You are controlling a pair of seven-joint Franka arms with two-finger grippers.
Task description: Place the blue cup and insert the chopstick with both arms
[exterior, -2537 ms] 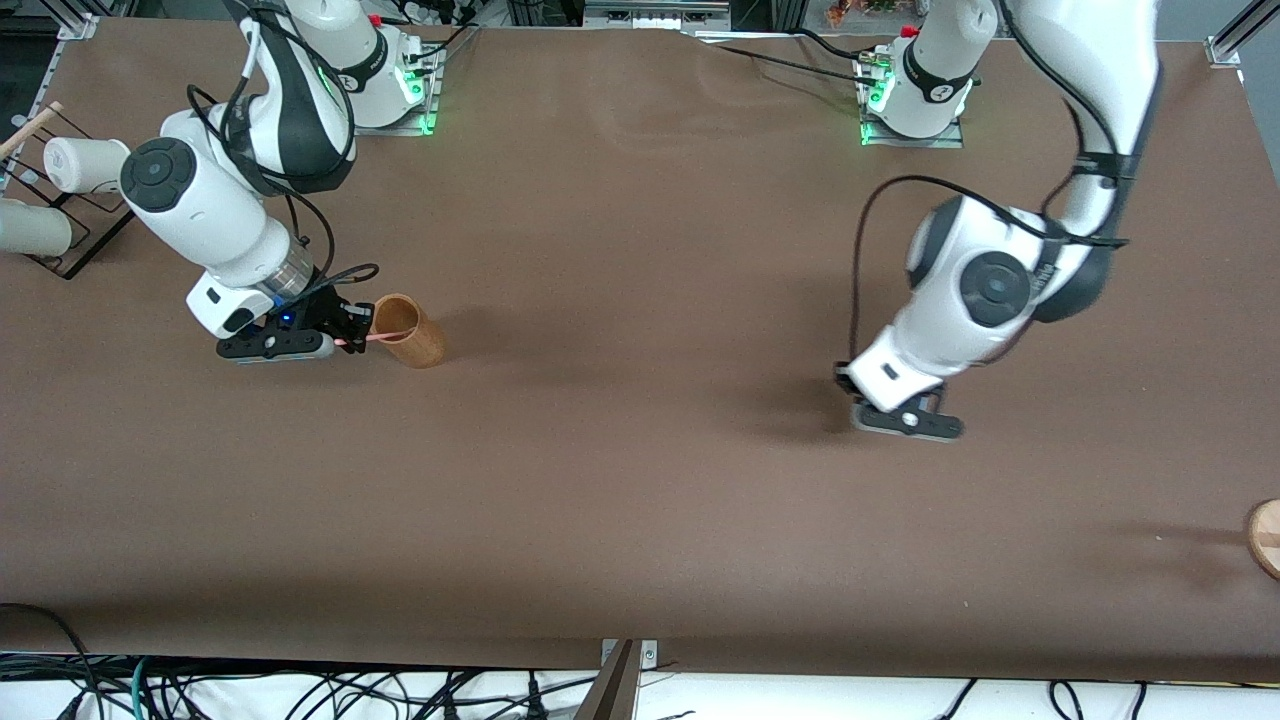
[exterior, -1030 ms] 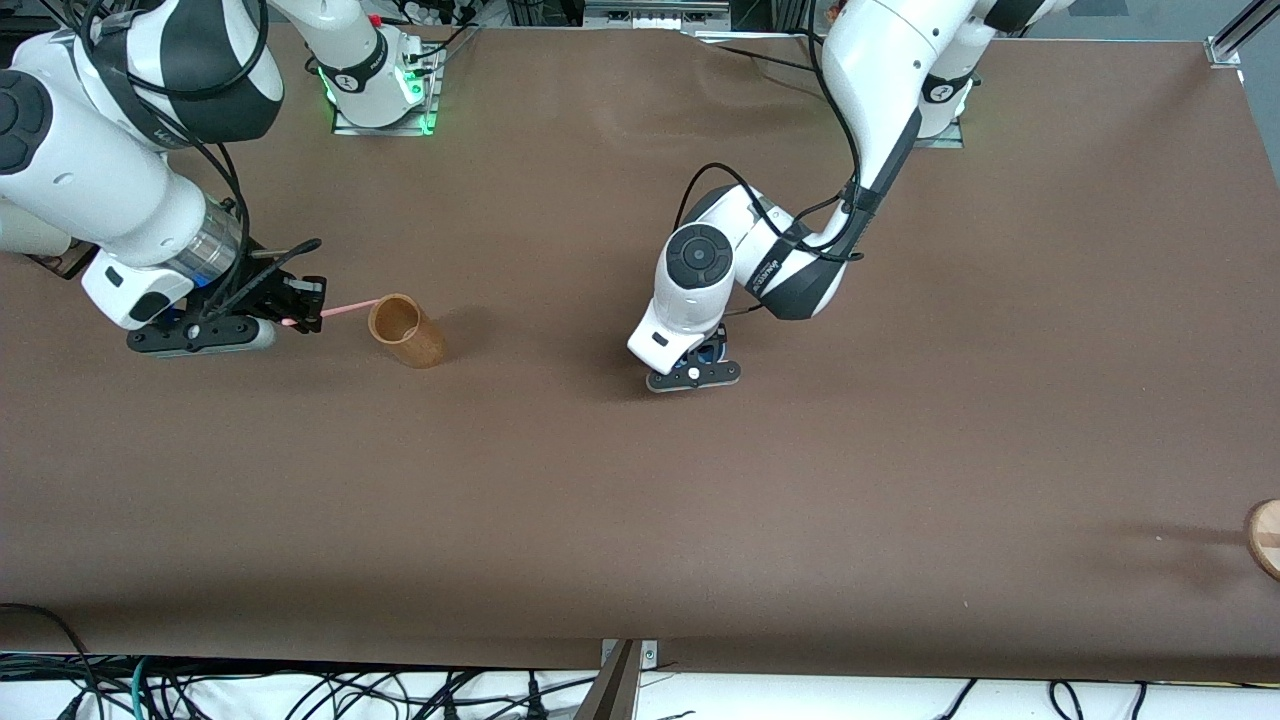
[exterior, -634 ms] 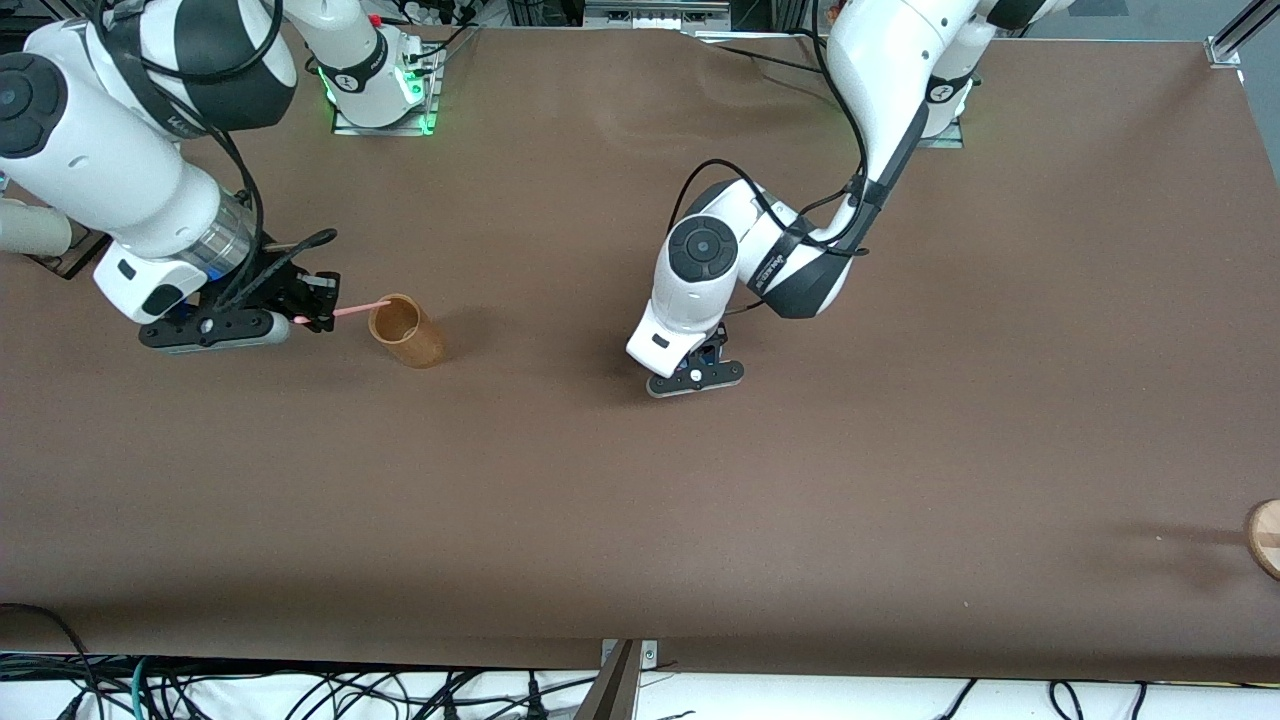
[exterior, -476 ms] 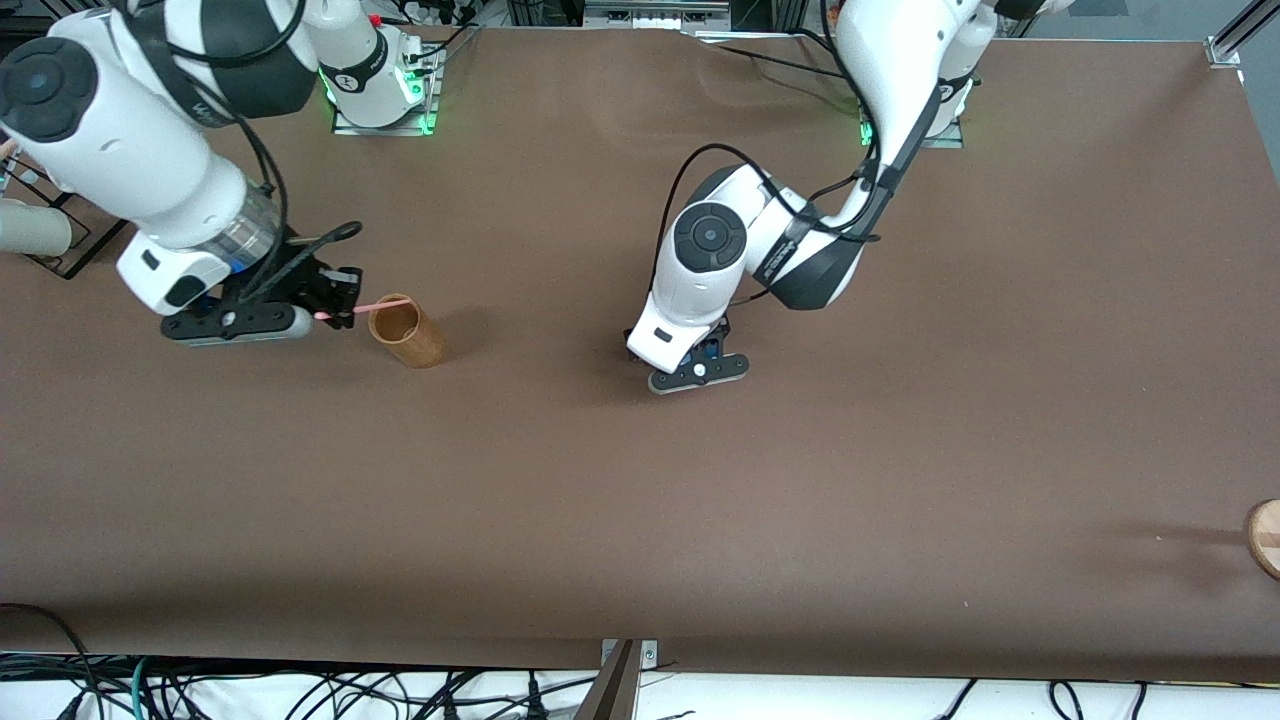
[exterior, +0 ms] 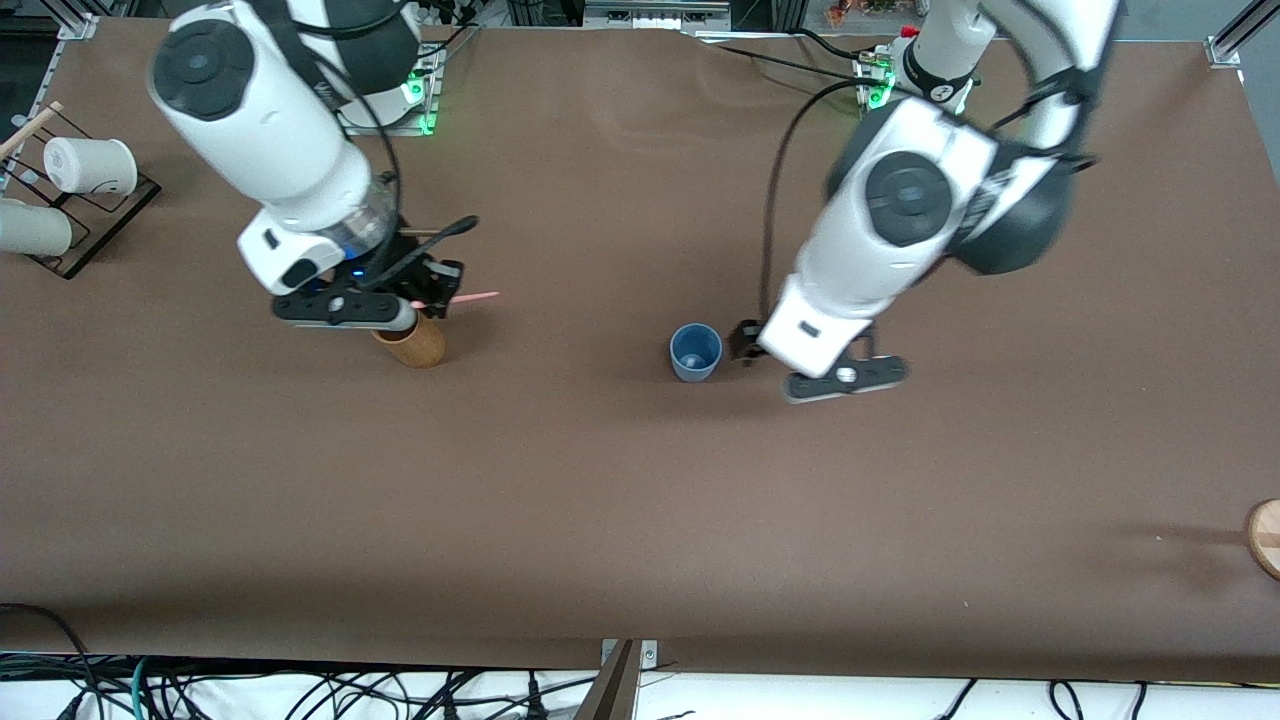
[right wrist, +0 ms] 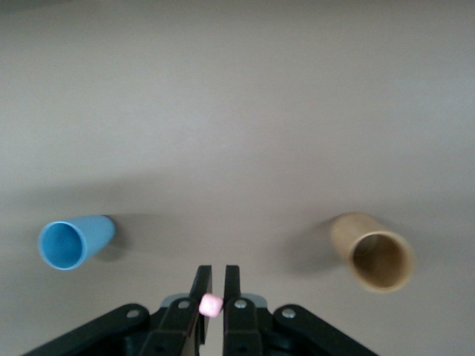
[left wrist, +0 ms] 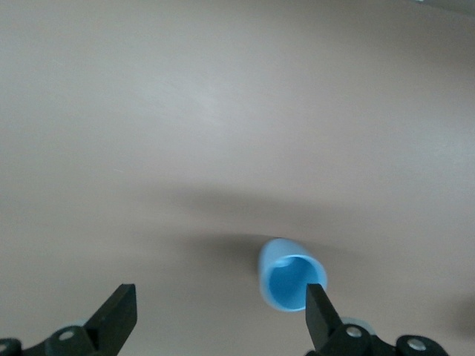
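Observation:
The blue cup [exterior: 695, 352] stands upright mid-table, mouth up. My left gripper [exterior: 748, 342] hangs open just beside it on the left arm's side, mostly hidden under its wrist. In the left wrist view the blue cup [left wrist: 291, 278] sits free by one finger [left wrist: 318, 311], and the left gripper [left wrist: 217, 315] holds nothing. My right gripper [exterior: 443, 290] is shut on the pink chopstick [exterior: 470, 297], over the tan-brown holder [exterior: 415, 343]. The right wrist view shows the chopstick [right wrist: 211, 305] end-on in the right gripper [right wrist: 212, 280], with the blue cup [right wrist: 70, 243] and holder [right wrist: 375, 256] below.
White cups [exterior: 90, 165] lie on a black rack [exterior: 110, 215] at the right arm's end of the table. A round wooden piece [exterior: 1265, 538] pokes in at the left arm's end, nearer the front camera.
The left gripper opened, let go of the blue cup and rose. The right gripper carried the chopstick over the brown holder, toward the cup.

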